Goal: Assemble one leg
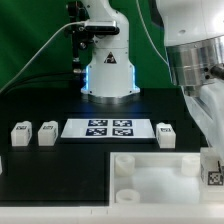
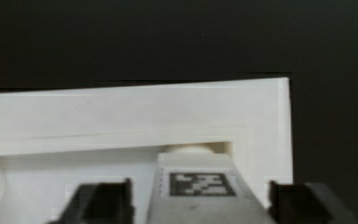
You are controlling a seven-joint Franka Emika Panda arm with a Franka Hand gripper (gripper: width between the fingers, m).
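Observation:
A leg (image 2: 201, 190), a small white block with a black-and-white tag, stands at the corner of the big white tray-like part (image 2: 87, 125). My gripper (image 2: 202, 208) straddles it, with its fingers (image 2: 101, 200) closed on the block. In the exterior view the gripper (image 1: 212, 178) is at the far right over the tray part (image 1: 150, 182), with the tagged leg (image 1: 212, 170) between its fingers. Three more legs lie on the black table: two at the exterior view's left (image 1: 20, 134) (image 1: 47, 133) and one at the right (image 1: 166, 134).
The marker board (image 1: 108, 128) lies in the middle of the table between the loose legs. The robot base (image 1: 108, 70) stands behind it, with cables at the back left. The tray part has a round corner socket (image 1: 127, 195) near the front edge.

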